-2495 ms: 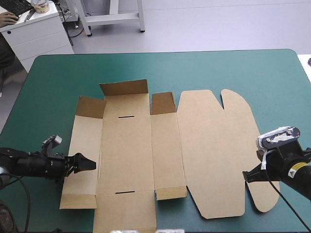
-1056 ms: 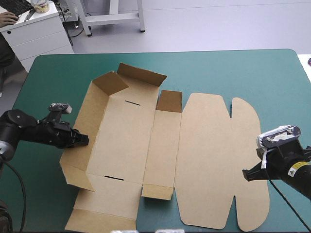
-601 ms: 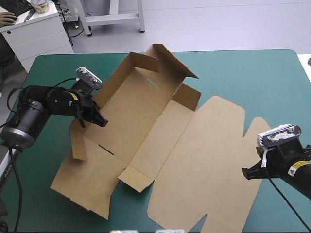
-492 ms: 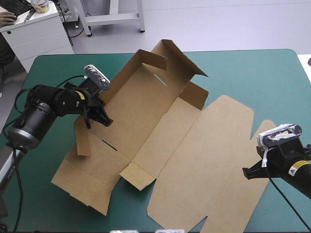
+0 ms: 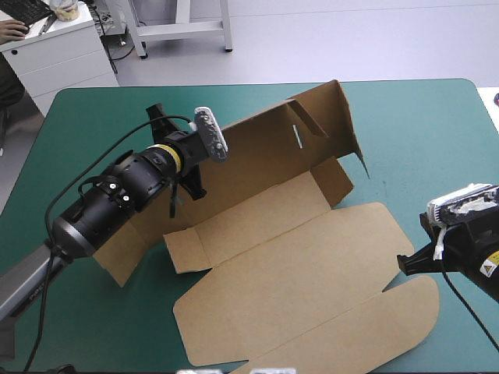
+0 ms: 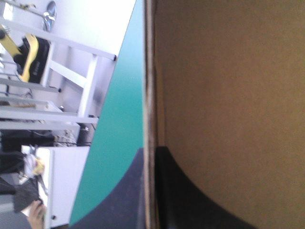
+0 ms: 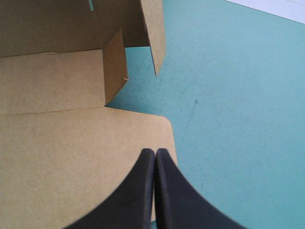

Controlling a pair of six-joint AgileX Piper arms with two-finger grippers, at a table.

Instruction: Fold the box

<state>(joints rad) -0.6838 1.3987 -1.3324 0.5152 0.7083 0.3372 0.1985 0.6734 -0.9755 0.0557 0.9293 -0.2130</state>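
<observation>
The brown box (image 5: pixel 304 273) lies part-folded on the teal-green cover. Its long panel (image 5: pixel 265 148) stands almost upright, with a slot near its far end. The wide lid lies flat toward the table's front. My left gripper (image 5: pixel 181 195) is shut on the upper edge of that raised panel. In the left wrist view the board's edge (image 6: pixel 150 71) runs straight out from between my left gripper's (image 6: pixel 151 150) black fingers. My right gripper (image 5: pixel 404 266) is shut with nothing in it, its tip (image 7: pixel 155 150) over the lid's rounded corner (image 7: pixel 162 124).
A short end flap (image 7: pixel 114 67) stands up ahead of the right gripper. A small flap (image 5: pixel 183 249) lies flat under the left arm. Bare teal-green cover (image 5: pixel 421 132) stretches to the far right corner. A white cabinet (image 5: pixel 62 54) stands beyond the far left corner.
The left arm has swung up and over the table, raising the long panel from flat to nearly upright and turning the whole box. The right gripper has stayed shut, shifting slightly right.
</observation>
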